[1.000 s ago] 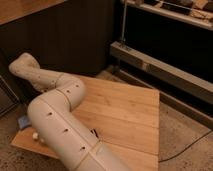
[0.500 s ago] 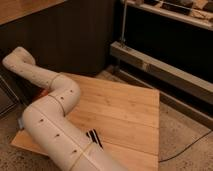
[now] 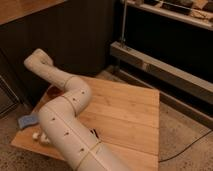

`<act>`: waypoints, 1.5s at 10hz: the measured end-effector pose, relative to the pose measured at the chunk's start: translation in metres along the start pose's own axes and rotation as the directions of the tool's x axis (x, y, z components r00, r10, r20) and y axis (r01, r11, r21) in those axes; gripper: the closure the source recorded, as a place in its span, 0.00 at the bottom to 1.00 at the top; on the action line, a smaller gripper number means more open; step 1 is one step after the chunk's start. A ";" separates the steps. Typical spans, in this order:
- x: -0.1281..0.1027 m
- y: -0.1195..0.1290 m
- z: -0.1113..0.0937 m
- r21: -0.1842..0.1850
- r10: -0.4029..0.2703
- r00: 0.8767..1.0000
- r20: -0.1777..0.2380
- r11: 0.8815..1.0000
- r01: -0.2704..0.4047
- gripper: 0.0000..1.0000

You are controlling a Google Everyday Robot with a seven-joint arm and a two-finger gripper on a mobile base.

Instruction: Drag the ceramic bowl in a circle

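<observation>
The bowl sits near the worktop's far left edge, half hidden behind the arm. The claw hangs above and left of it; I cannot tell whether it is open or closed.

One cream-white tubular plastic arm, fat rounded segments dotted with small dark screw holes, thin band round the lowest; gripper hidden behind its far end.
</observation>
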 end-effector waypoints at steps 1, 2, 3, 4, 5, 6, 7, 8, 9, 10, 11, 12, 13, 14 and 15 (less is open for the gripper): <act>0.000 0.002 0.000 0.000 -0.003 1.000 0.000 1.000 0.003 1.00; 0.000 0.002 0.001 0.000 -0.002 1.000 -0.001 1.000 0.002 1.00; 0.000 0.001 0.000 -0.001 -0.001 1.000 0.001 1.000 0.001 1.00; 0.000 0.000 0.001 -0.001 0.000 1.000 0.000 1.000 0.000 1.00; 0.000 0.002 0.000 -0.001 -0.002 1.000 0.001 1.000 0.002 1.00; 0.000 0.002 0.000 -0.001 -0.002 1.000 0.001 1.000 0.002 1.00; 0.000 0.002 0.000 -0.001 -0.002 1.000 0.000 1.000 0.002 1.00; 0.001 -0.001 0.001 -0.007 0.009 1.000 -0.001 1.000 -0.009 1.00; 0.003 -0.019 0.003 -0.031 0.061 0.998 -0.002 0.998 -0.061 1.00; 0.008 -0.051 0.007 -0.083 0.156 0.988 -0.004 0.984 -0.156 1.00; 0.014 -0.089 0.007 -0.184 0.283 0.959 -0.004 0.942 -0.279 1.00; 0.018 -0.114 0.005 -0.241 0.356 0.935 -0.006 0.906 -0.347 1.00; 0.025 -0.141 0.004 -0.305 0.425 0.905 -0.015 0.860 -0.409 1.00; 0.036 -0.167 0.006 -0.350 0.473 0.881 -0.030 0.820 -0.452 1.00; 0.052 -0.184 0.012 -0.356 0.488 0.872 -0.050 0.807 -0.472 1.00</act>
